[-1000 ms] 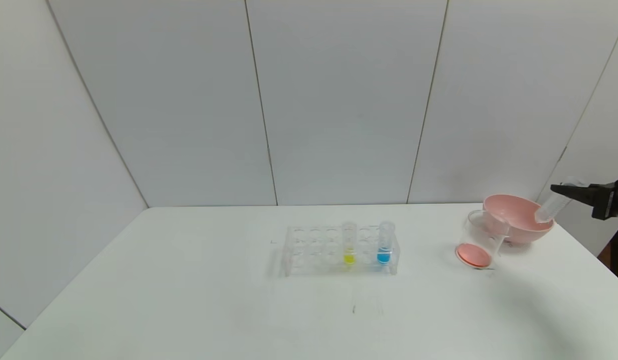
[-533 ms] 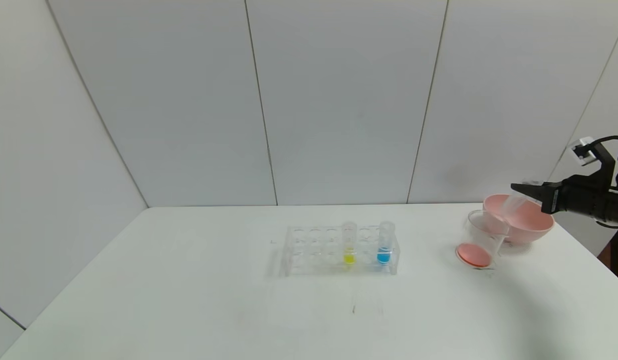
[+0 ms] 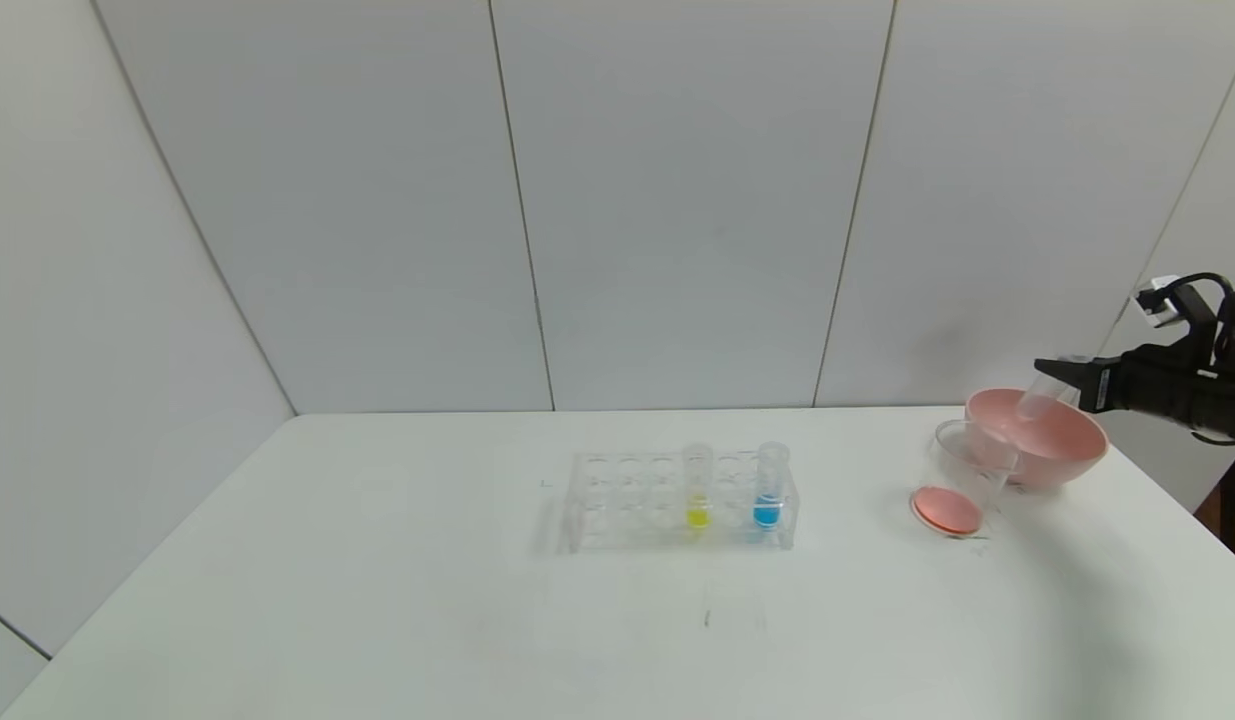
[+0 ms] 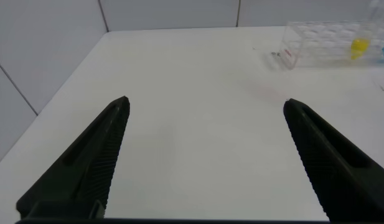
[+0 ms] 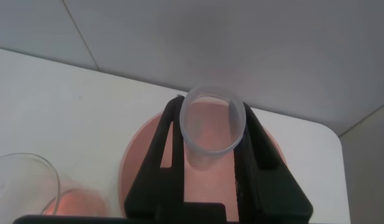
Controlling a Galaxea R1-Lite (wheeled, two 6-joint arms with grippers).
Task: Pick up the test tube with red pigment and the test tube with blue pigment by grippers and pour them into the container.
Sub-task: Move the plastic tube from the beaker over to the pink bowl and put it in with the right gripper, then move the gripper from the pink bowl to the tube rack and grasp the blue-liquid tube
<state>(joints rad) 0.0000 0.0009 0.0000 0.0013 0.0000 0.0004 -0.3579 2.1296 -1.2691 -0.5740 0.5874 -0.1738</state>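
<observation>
My right gripper [image 3: 1055, 374] is shut on a clear test tube [image 3: 1039, 392] that looks empty and hangs tilted above the pink bowl [image 3: 1067, 450]. In the right wrist view the fingers [image 5: 159, 149] clamp the tube [image 5: 211, 148] just below its rim, over the bowl [image 5: 139, 165]. No tube with red pigment shows; red liquid lies in the bottom of the glass beaker [image 3: 962, 478], which stands in front of the bowl. The tube with blue pigment [image 3: 769, 488] stands upright in the clear rack [image 3: 637, 500]. My left gripper [image 4: 205, 102] is open and empty above bare table.
A tube with yellow liquid [image 3: 697, 490] stands in the rack, left of the blue one. The rack [image 4: 316, 50] also shows far off in the left wrist view. The beaker's rim [image 5: 30, 167] edges the right wrist view. The table's right edge is near the bowl.
My right gripper has carried the empty tube leftward from beyond the bowl's right side to above the bowl. The rack, beaker and bowl have not moved.
</observation>
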